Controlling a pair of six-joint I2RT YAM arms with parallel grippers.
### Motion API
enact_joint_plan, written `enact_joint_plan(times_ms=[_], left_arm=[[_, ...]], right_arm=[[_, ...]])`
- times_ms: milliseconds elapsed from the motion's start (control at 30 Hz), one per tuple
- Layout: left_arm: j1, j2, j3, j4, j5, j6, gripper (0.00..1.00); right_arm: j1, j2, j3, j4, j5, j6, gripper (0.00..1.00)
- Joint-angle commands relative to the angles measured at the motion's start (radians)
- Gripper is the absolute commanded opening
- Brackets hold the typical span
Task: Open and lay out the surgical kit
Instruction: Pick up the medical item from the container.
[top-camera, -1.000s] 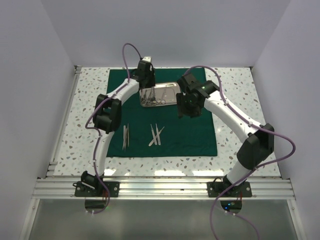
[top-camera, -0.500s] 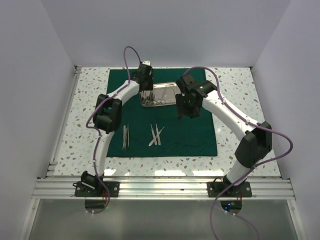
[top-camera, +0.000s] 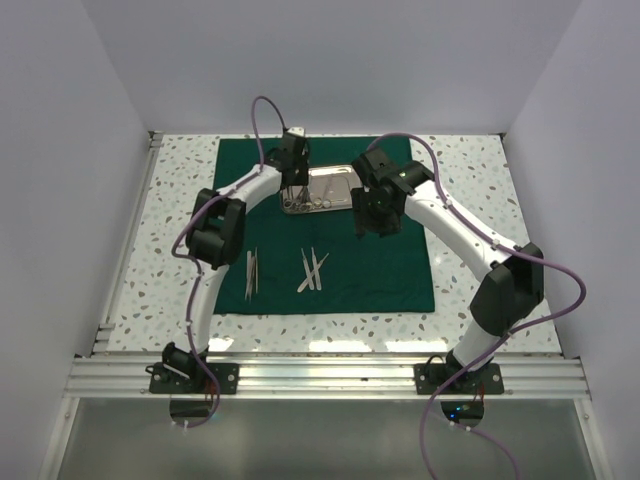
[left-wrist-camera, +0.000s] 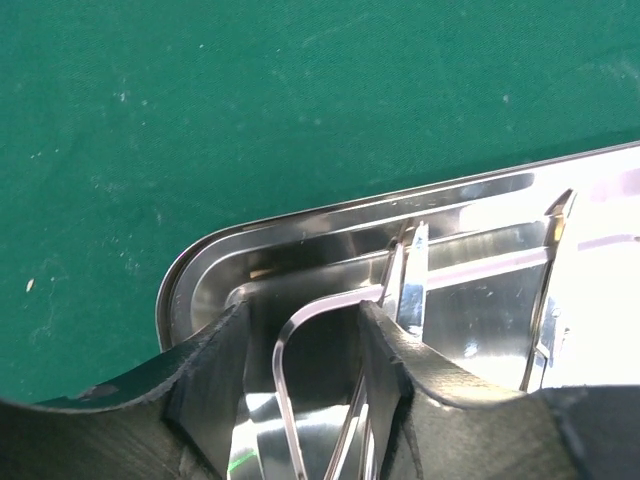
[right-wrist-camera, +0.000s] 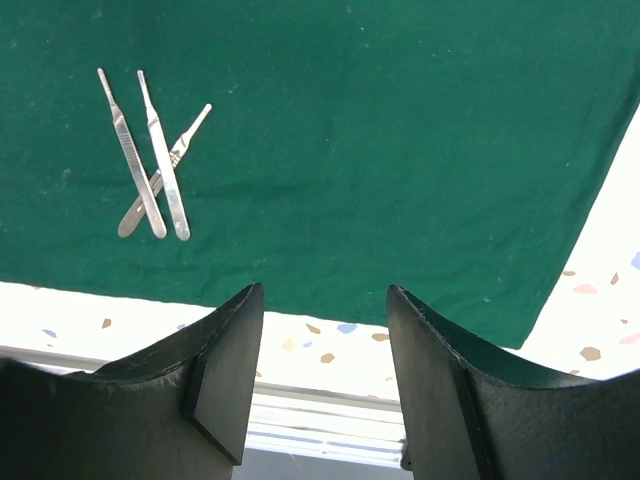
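Half sunk into the steel tray (top-camera: 340, 182) at the far middle of the dark green cloth (top-camera: 390, 270), straddles a silver instrument (left-wrist-camera: 412, 285) with the left gripper (left-wrist-camera: 302, 320), fingers (left-wrist-camera: 215, 380) parted; cannot tell whether grasping it or merely around it. Holds the right gripper (right-wrist-camera: 325, 300) above the cloth's right half, fingers released, empty. Shows tweezers (top-camera: 250, 272) at the cloth's near left, three crossed slim tools (right-wrist-camera: 160, 160) at its near middle.

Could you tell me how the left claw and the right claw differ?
The left claw is down inside the steel tray; the right claw hangs over the green cloth. A silver instrument's shaft sits between the left claw's fingers; nothing sits between the right claw's. Both are open.
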Motion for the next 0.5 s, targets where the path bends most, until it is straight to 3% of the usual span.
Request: enact_joint_plan(times_ms=[0, 467], left_arm=[[-0.005, -0.069, -0.016, 0.000, -0.027, 0.011, 0.53], [-0.012, -0.111, -0.035, 0.023, 0.005, 0.000, 0.53]], right_arm=[[-0.004, -0.020, -0.001, 0.013, -0.021, -0.011, 0.56], [-0.004, -0.028, -0.030, 0.029, -0.030, -0.013, 0.56]])
